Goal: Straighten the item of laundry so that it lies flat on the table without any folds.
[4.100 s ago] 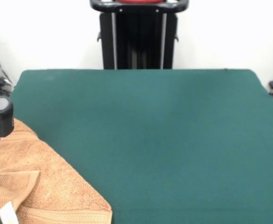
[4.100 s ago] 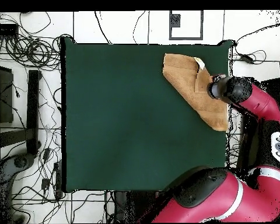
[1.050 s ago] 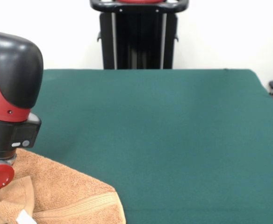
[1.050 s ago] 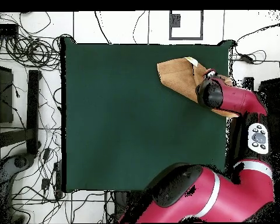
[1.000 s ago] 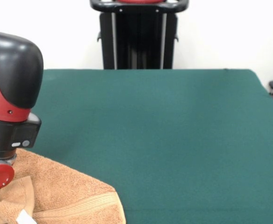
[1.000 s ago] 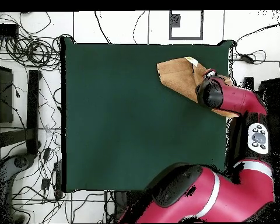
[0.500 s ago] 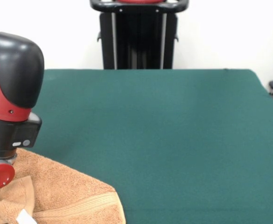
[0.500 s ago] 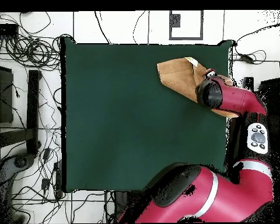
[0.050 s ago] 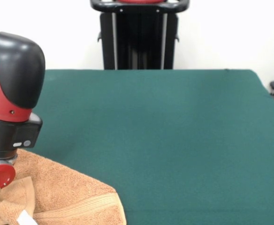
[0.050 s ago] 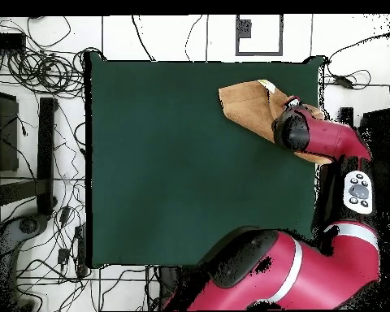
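Observation:
The item of laundry (image 9: 66,197) is an orange-tan towel at the lower left of the front view, on the green table (image 9: 174,131). One corner is folded over onto the towel (image 9: 12,197), with a white tag (image 9: 24,218) beside the fold. My arm's red and black wrist (image 9: 10,93) stands over the fold. From overhead, the towel (image 10: 247,106) lies near the table's (image 10: 174,162) upper right corner, partly under the wrist (image 10: 292,130). The gripper is hidden beneath the wrist, so whether it holds the cloth cannot be told.
A black stand (image 9: 139,35) rises behind the table's far edge. In the overhead view the arm's red body (image 10: 312,260) runs along the table's right side and bottom right corner. Tangled cables (image 10: 36,73) lie on the floor at the left.
Since four seconds ago the wrist has moved inward over the towel, and the towel has shifted a little toward the table's middle. Over the last second nothing visibly moves.

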Robot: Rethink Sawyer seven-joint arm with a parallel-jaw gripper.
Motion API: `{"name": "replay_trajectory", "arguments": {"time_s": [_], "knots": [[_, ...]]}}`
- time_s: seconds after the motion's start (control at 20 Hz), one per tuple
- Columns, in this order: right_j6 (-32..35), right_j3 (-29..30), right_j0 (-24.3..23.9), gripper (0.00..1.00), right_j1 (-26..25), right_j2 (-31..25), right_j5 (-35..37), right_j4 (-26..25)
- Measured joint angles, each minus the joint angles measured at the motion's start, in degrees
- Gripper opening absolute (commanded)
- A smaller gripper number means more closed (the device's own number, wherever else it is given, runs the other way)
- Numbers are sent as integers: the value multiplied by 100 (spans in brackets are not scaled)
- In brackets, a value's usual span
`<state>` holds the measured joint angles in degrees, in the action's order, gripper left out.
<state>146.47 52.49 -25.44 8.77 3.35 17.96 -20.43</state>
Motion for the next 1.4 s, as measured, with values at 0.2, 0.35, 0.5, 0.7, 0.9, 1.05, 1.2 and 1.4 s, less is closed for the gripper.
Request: {"name": "replay_trajectory", "arguments": {"time_s": [0.2, 0.35, 0.5, 0.7, 0.9, 1.05, 1.2, 1.4], "knots": [[0, 0, 5, 0, 0, 6, 1, 0], [0, 2, 14, 0, 1, 16, 1, -1], [0, 2, 36, 0, 2, 40, 1, -1], [0, 3, 76, 0, 5, 68, 1, -1], [0, 8, 137, 100, 8, 87, -2, 1], [0, 10, 160, 100, 12, 88, -1, 0], [0, 13, 164, 100, 14, 88, -1, -1], [0, 16, 165, 100, 14, 91, -1, 0]]}}
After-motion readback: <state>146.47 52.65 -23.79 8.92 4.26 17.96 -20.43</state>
